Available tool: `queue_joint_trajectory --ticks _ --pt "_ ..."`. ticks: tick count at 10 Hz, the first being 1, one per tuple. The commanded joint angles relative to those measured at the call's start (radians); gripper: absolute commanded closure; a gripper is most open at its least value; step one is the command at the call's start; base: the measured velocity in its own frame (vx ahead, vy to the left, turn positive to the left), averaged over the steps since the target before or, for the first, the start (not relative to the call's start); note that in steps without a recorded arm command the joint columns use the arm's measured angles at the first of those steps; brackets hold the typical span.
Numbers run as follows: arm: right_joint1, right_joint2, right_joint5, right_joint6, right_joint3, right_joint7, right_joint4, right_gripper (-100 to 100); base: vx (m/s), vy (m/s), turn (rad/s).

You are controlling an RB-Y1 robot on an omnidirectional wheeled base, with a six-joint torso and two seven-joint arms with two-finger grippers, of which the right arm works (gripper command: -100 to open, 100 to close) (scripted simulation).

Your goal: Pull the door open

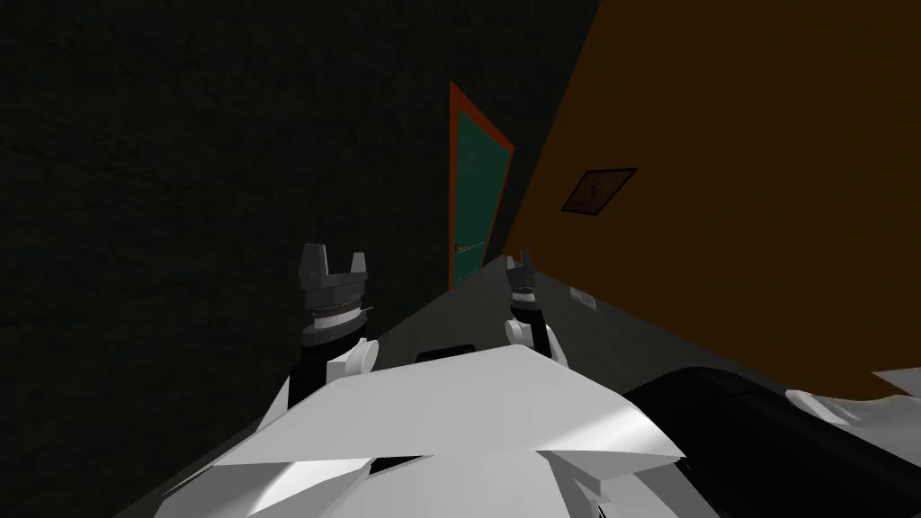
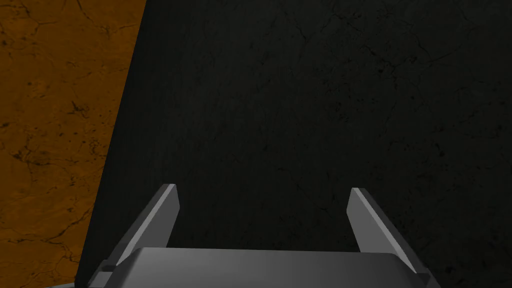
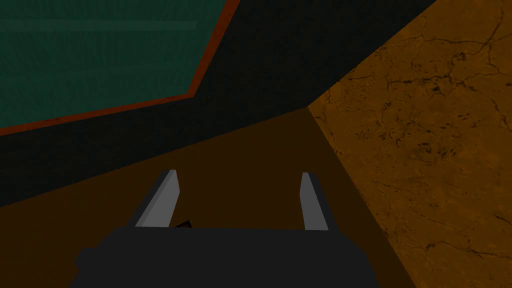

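Grippers come first, nearest to you: the left gripper (image 1: 333,268) and the right gripper (image 1: 520,267) are both raised in front of the chest, each with its two fingers apart and holding nothing. The door (image 1: 474,193), green inside an orange-red frame, is well beyond them in the dark wall on the left, near the corner with the orange wall, so I judge you cannot reach it from this place.

The main danger, I think, is the approach. The dark wall (image 1: 180,225) runs close along the left arm, and if you drive forward a little crooked, that arm may scrape it. The handle (image 1: 462,247) looks very small (I cannot tell its shape), so a grasp may slip off. If you stop too near, the door may strike your base when pulled.

Count: two grippers, one door, one handle, one picture frame (image 1: 598,191) and one vent (image 1: 585,299) on the orange wall (image 1: 764,180).
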Motion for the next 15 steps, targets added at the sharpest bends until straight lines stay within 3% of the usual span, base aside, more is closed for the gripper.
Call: queue_joint_trajectory --ticks 1,7,15 --pt "-0.014 -0.005 -0.004 -0.008 -0.001 0.000 0.039 -100 0.096 -0.030 0.108" --pt "-0.055 -0.020 -0.016 -0.033 -0.006 0.002 0.156 -100 0.059 -0.051 0.095" --pt "-0.129 -0.043 -0.038 -0.079 -0.014 0.004 0.366 -100 0.070 -0.067 0.119"
